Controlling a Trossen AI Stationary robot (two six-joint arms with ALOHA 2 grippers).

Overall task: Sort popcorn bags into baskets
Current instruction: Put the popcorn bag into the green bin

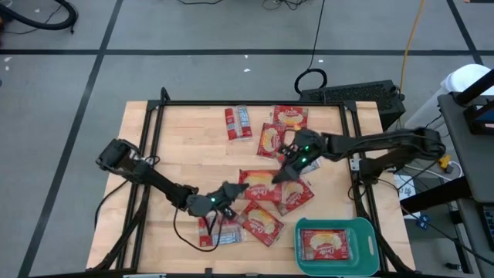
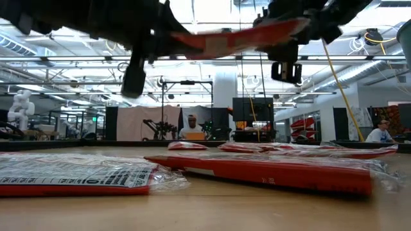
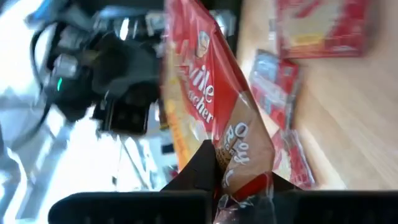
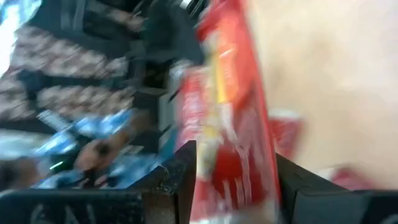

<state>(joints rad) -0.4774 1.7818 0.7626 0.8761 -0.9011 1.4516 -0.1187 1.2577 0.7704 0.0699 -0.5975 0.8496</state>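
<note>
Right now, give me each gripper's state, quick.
Left gripper: shut on one end of a lifted popcorn bag.
Right gripper: at the same bag's other end, fingers either side; grip cannot be told.

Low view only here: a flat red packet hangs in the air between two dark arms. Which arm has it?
Observer: The left gripper is shut on the flat red popcorn packet; the right gripper is at its other end.
Operator: Where's the basket?
Observer: The teal-green plastic basket sits at the wooden table's corner on the right arm's side.
Operator: Anything inside?
Observer: One red packet, lying flat.
</note>
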